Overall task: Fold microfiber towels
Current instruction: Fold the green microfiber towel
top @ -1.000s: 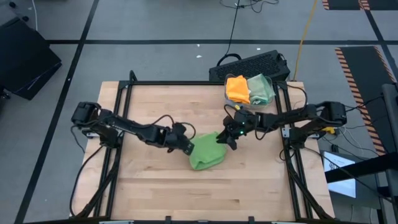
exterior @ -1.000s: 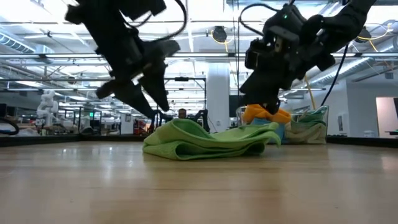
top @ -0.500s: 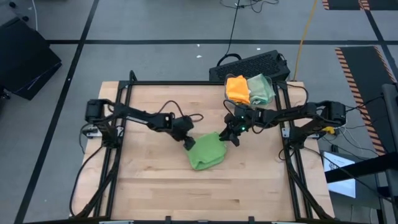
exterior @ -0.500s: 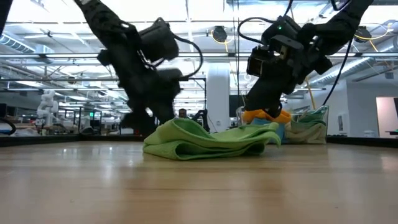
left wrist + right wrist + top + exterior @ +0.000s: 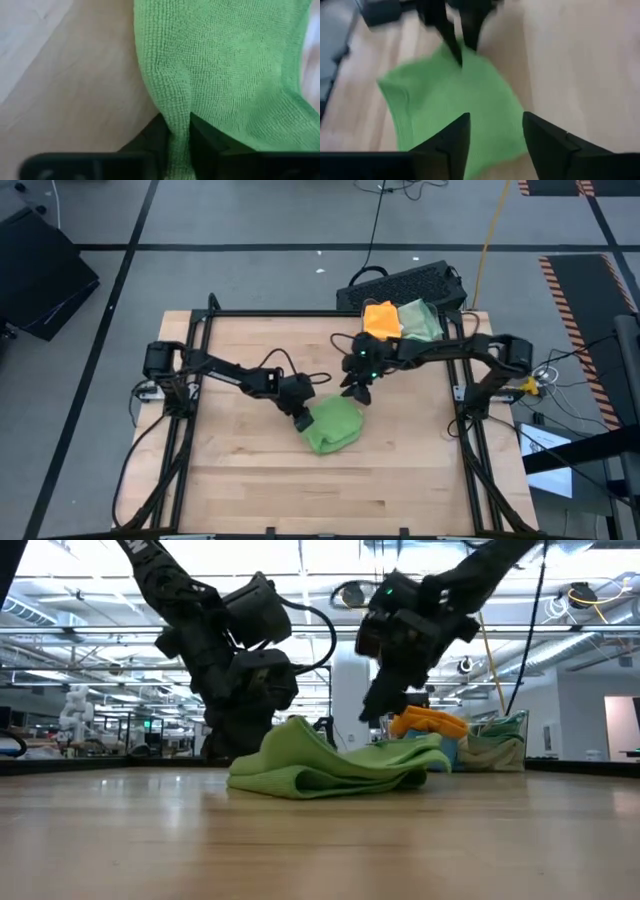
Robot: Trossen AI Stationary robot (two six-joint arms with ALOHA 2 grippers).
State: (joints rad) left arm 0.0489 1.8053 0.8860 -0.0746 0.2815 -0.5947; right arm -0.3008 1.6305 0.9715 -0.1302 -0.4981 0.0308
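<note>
Left wrist view: left hand pinched shut on lime towel edge, mid-desk. Right hand hovering open above, empty. Mid-fold, seemingly; next, carry pinched edge across and flatten.

Bare worktop lay open along the near edge and the far left. Blocked at centre by the lime green towel, with the left gripper pinching its edge and the right gripper hanging just above. Far right corner taken by stacked towels.
</note>
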